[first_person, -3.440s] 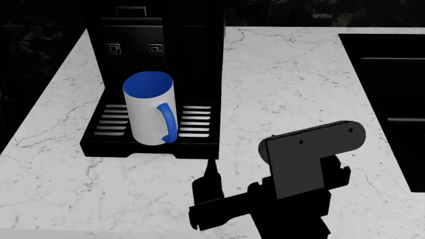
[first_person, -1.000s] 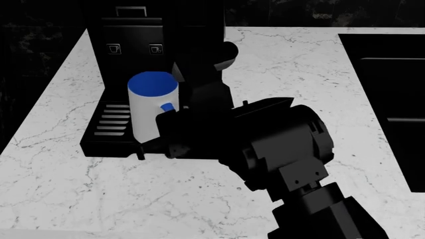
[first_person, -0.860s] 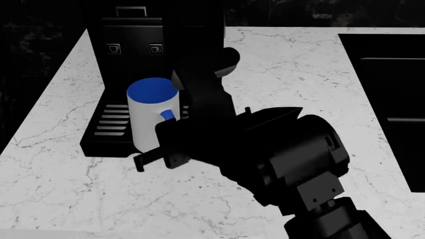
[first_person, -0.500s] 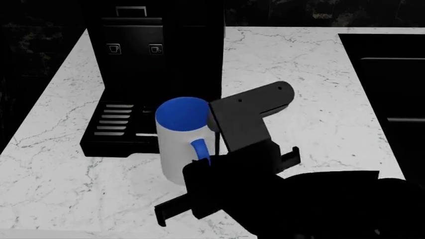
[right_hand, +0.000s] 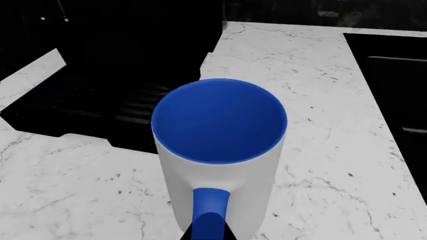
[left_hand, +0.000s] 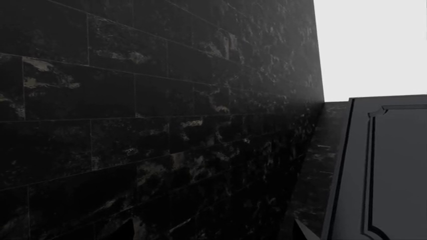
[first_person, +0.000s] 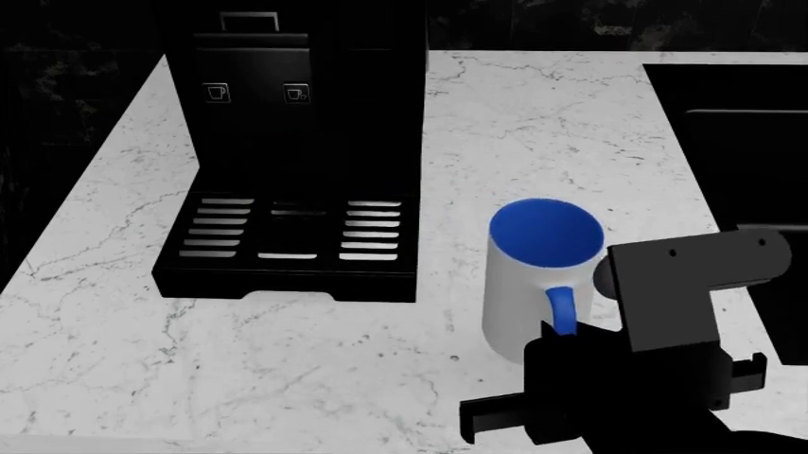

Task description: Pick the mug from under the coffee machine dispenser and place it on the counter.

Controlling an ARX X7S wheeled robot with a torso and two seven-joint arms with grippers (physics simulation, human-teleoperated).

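smooth matt mug [first_person: 524,284], veined marble counter [first_person: 505,123]

The right pincer [first_person: 569,333] grips the mug [first_person: 531,274] by its handle, over the counter [first_person: 531,132].

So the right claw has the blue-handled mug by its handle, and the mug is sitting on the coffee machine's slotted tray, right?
Not quite. The mug is off the slotted tray, which stands bare in the head view; it is over the white marble counter, to the right of the coffee machine. The right claw is at its blue handle, as you said.
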